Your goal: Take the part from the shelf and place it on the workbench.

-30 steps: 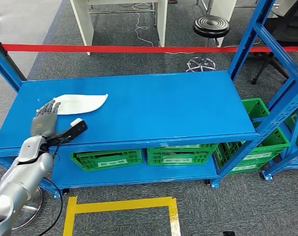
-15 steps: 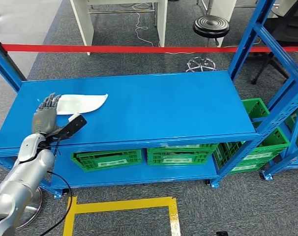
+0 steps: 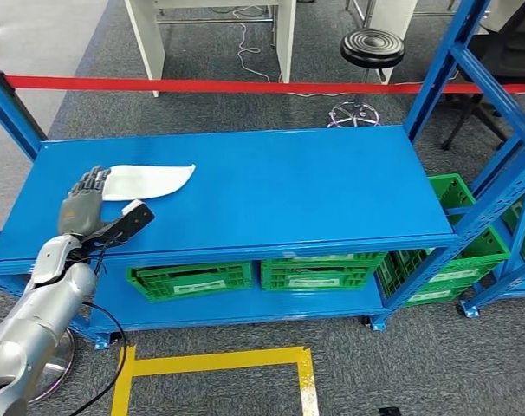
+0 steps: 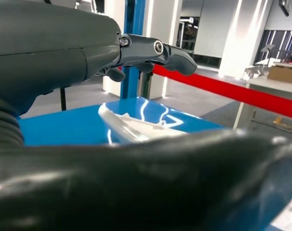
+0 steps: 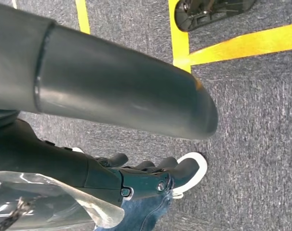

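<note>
At the shelf's (image 3: pixel 247 186) left end, left hand (image 3: pixel 83 208) edges forward, fingers spread and empty, fingertips now reaching the white part (image 3: pixel 149 181); grasp pending.

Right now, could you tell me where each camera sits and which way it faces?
Head view: high on the body, looking down at the blue shelf; left hand beside the white part.
Left wrist view: behind the left hand, facing along the shelf; shares the white part.
Right wrist view: on the hanging arm, facing the grey floor; right hand.
</note>
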Available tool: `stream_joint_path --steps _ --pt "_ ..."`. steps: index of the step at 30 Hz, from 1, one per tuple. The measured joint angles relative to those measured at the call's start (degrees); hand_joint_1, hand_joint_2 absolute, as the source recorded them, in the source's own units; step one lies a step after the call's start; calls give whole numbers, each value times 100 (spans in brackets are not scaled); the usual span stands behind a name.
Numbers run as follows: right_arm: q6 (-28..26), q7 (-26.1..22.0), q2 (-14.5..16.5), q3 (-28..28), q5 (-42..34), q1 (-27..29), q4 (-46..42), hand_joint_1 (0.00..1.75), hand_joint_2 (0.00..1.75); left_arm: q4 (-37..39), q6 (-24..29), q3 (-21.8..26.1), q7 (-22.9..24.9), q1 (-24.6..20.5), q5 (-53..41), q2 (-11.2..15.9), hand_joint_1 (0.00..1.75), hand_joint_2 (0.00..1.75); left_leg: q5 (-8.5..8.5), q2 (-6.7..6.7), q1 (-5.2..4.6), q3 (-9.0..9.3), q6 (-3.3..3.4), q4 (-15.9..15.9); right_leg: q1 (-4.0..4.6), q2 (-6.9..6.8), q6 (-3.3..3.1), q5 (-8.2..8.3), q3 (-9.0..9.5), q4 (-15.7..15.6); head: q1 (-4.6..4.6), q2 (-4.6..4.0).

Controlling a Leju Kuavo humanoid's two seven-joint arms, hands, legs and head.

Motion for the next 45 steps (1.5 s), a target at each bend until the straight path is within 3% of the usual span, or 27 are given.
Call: stream_joint_path --steps 2,3,5,6,7,8,10,11,12,15,17,19,21,22,23,26,28,32,39,45 --pt "8 -1 2 2 7 -6 1 0 0 -26 -29 0 -8 -13 2 -11 0 0 15 6 28 57 50 -62 2 -9 16 -85 -133 220 21 -1" --pt "11 -1 2 2 8 -11 1 0 0 -38 -37 1 -11 -22 3 -14 0 0 19 9 39 80 62 -79 2 -13 12 -210 -281 467 34 -1" --pt "16 0 7 3 13 -6 2 0 0 -45 -44 2 -12 -25 9 -14 0 0 5 9 40 89 77 -79 0 -13 20 -480 -704 1192 53 -1" --pt "18 0 11 3 16 2 4 0 0 -45 -46 2 -13 -14 10 -16 0 0 -10 8 40 101 78 -77 -3 -15 30 -539 -911 1481 53 -1" --pt "19 0 16 3 20 10 5 0 0 -45 -48 2 -13 2 12 -21 0 0 -34 4 44 123 72 -74 -6 -16 39 -492 -1044 1595 54 -1" --pt "19 0 20 3 23 13 7 0 0 -45 -49 2 -14 16 9 -25 0 0 -69 0 52 162 55 -72 -10 -22 45 -316 -1067 1474 56 -1" --pt "21 0 23 3 26 18 9 0 0 -45 -49 2 -14 32 2 -27 0 0 -166 -2 73 277 -5 -75 -16 -52 73 209 -868 791 55 -1" --pt "23 -1 28 4 27 18 15 0 0 -45 -50 2 -13 32 -1 -26 0 0 -209 2 76 323 -41 -75 -3 -69 70 357 -760 446 54 -1" --pt "27 -2 33 5 30 17 21 0 0 -48 -50 3 -11 34 -2 -25 0 0 -243 5 71 343 -79 -71 10 -82 29 416 -673 234 53 -1" --pt "36 -1 46 9 42 18 34 0 0 -72 -21 7 -14 71 39 -22 0 0 -298 18 57 352 -181 -63 36 -78 -149 318 -577 107 16 1" --pt "35 1 49 10 56 27 36 0 0 -102 46 11 -68 103 95 -28 0 0 -283 14 66 213 -242 227 20 -69 -210 277 -512 81 -4 1" --pt "33 -3 48 10 75 21 36 0 0 -115 90 25 -191 163 177 -28 0 87 -401 5 74 -208 -286 958 10 -52 -268 222 -420 57 -11 -1" --pt "39 -7 48 11 91 20 36 0 0 -115 79 49 -352 269 279 -14 0 175 -688 3 75 -656 -303 1592 14 -20 -306 148 -331 54 -15 -1" --pt "45 -9 49 12 98 22 36 0 0 -116 67 59 -443 321 327 -7 0 175 -725 3 74 -796 -299 1692 19 -3 -313 109 -280 54 -16 -1" --pt "50 -11 49 13 104 23 36 0 0 -120 50 67 -536 357 370 -1 0 175 -610 2 73 -851 -285 1598 25 11 -314 71 -227 55 -17 -1" --pt "64 -31 50 27 125 14 37 0 0 -142 -38 81 -768 395 466 28 0 175 221 -1 47 -674 -184 618 48 32 -305 -28 -86 53 -10 -1" --pt "78 -49 50 43 137 8 40 0 0 -155 -140 83 -872 415 517 56 0 175 425 -10 14 -578 -127 192 56 42 -263 -68 -73 51 -21 -1" --pt "91 -63 49 55 157 9 42 0 0 -189 -429 85 -1110 497 654 92 0 175 447 -46 12 -555 -173 109 65 30 -250 -135 -59 51 -29 -1" --pt "111 -103 44 84 211 -4 42 0 0 -225 -1059 74 -1526 612 825 194 0 175 423 -64 2 -556 -135 110 55 20 -201 -117 -11 -41 -27 -1" --pt "123 -97 42 96 240 -3 42 0 0 -235 -1079 9 -1395 636 742 244 0 175 425 -64 -1 -555 -118 116 51 19 -163 -106 -9 -50 -29 -1"
